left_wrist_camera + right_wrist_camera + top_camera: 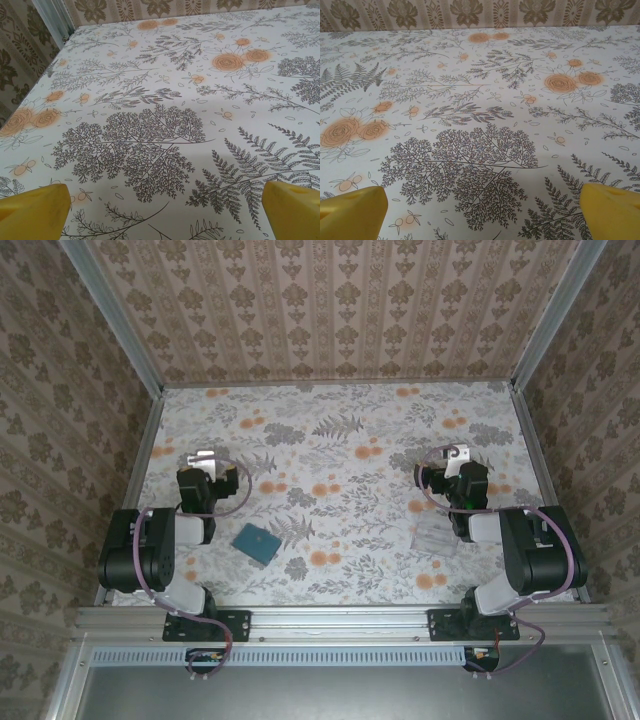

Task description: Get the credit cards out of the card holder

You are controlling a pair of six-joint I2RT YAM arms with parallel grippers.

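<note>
So the teal card holder (259, 542) is lying folded closed on the flowery table (340, 430), turned a bit so it sits like a diamond. The left gripper (205, 458) hangs just beyond the card holder and off to its left, not touching it. Its yellow fingers (35, 210) are spread really wide over bare cloth. The right gripper (455, 455) is well off to the card holder's right and further back, fingers (612, 210) just as wide, nothing in them. A clear plastic piece (435, 537) lies about level with the card holder, way over to its right.
</note>
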